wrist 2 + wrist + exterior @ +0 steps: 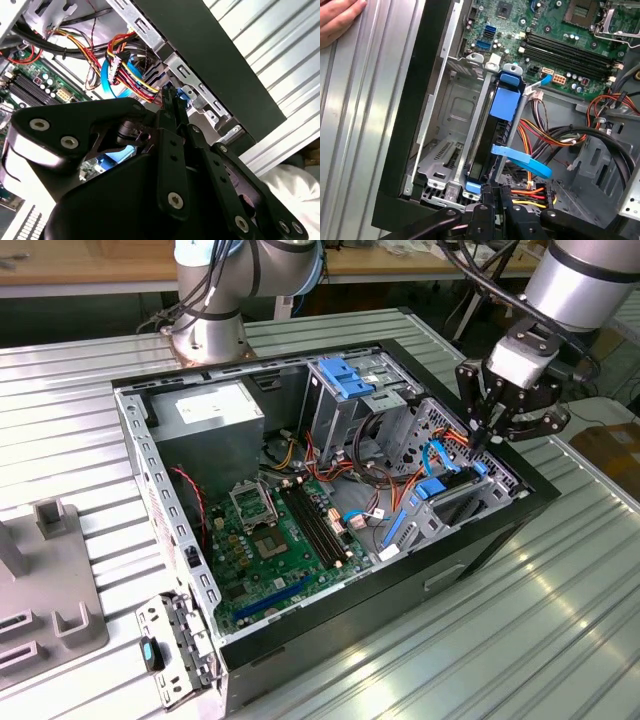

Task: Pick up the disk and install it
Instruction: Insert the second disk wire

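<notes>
The disk (502, 102), a dark slab with bright blue carrier rails, stands on edge in a metal bay (450, 115) of the open computer case (480, 540). In the exterior view the disk (440, 490) is at the case's right end. My gripper (484, 436) hangs just above that bay, its fingers drawn together to a narrow tip. In the first wrist view the gripper (492, 197) is at the disk's near blue end. I cannot tell whether they touch. In the second wrist view the gripper (169, 97) points at a blue tab beside the case wall.
Red, yellow and orange power wires (535, 192) and a flat blue cable (525, 160) lie right beside the bay. The motherboard (280, 540), power supply (205, 420) and a light-blue latch plate (345, 380) sit inside the case. A hand (337, 20) rests on the ribbed table. A grey fixture (50, 590) stands at the exterior view's left.
</notes>
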You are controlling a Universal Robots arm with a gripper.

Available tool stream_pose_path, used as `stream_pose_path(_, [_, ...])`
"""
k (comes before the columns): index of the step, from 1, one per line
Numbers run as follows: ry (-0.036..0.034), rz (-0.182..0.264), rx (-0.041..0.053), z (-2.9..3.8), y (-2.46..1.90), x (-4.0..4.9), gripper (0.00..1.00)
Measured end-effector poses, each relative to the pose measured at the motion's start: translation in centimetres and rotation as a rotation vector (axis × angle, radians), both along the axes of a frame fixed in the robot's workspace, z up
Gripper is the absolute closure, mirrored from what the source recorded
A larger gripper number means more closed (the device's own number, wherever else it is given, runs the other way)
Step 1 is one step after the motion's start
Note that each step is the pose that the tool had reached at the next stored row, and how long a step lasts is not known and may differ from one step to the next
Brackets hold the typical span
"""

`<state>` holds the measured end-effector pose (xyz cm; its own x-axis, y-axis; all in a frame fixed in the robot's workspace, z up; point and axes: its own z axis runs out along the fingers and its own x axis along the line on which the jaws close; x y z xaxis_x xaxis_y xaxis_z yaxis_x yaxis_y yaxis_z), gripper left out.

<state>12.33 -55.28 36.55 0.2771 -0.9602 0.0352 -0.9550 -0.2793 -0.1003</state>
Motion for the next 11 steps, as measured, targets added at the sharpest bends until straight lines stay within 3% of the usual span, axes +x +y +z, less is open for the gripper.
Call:
stream_pose_path(5, [0.0000, -0.068, -0.0001, -0.18, 0.00, 0.00, 0.84])
stream_pose_path(11, [0.0000, -0.101, 0.0001, -0.25, 0.00, -0.44, 0.84])
